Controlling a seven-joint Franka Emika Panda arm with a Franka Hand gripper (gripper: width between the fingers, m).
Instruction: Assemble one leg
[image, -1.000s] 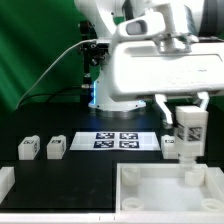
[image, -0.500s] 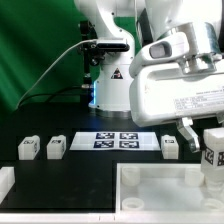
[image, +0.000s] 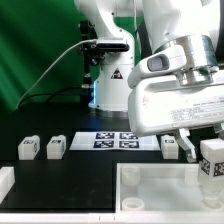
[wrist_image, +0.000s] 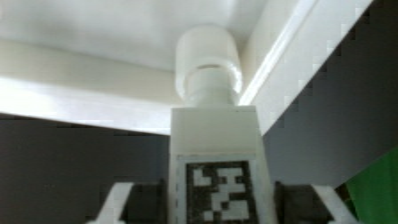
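You can read no words or numbers here. Black-and-white square tags stand on the marker board (image: 117, 140), the leg (wrist_image: 221, 188) and the loose legs (image: 56, 147). A triangular sign (image: 117, 75) on the arm is too small to read.

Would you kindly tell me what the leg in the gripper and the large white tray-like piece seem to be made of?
The leg looks like white plastic, matte and smooth, with a rounded moulded peg; its tag seems a printed sticker, though that is uncertain. The tray-like piece looks like the same matte white plastic, judging by its even raised rims.
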